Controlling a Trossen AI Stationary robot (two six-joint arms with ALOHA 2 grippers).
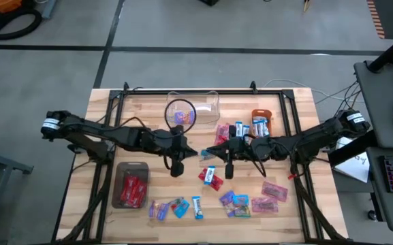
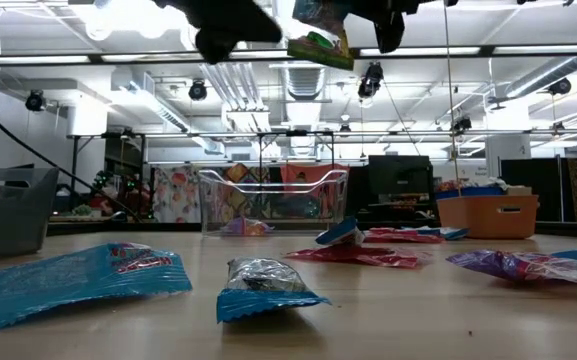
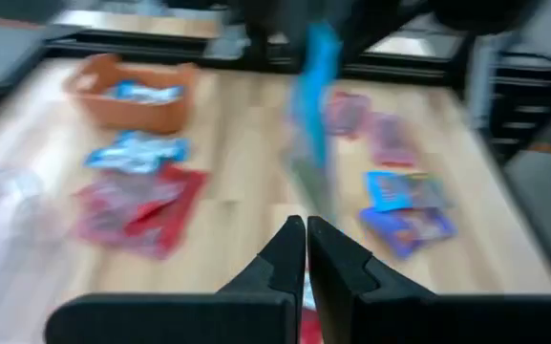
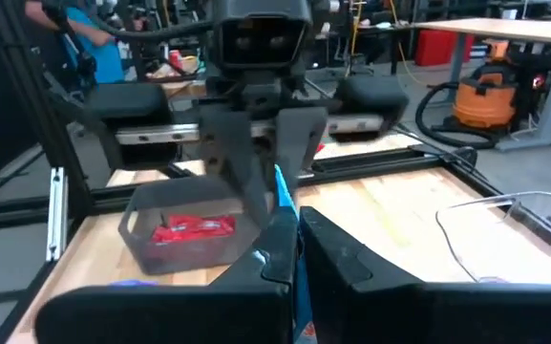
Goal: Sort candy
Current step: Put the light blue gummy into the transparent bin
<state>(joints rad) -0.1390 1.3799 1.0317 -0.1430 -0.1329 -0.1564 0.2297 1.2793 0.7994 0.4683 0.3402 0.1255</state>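
A teal candy packet hangs in the air over the table's middle, between my two grippers. My left gripper comes from the left and my right gripper from the right; both are shut on it. In the low view the packet shows high above the tabletop. More candy in red, blue, purple and pink wrappers lies flat on the wood. My left gripper is shut at the packet's near end, the fingers slanting a little downward from the table's left. Blur hides the exact place of contact. The packet runs on edge away from the fingertips, clear of the table. My right gripper pinches the teal packet's other end between its two fingers, coming level from the table's right. The thin blue edge shows in the slit between the fingers. The packet is lifted clear of the table.
A grey bin with red candy stands near left. A clear box with a purple candy sits at the far middle, an orange bowl with blue candy far right. Black frame rails run along the table's sides.
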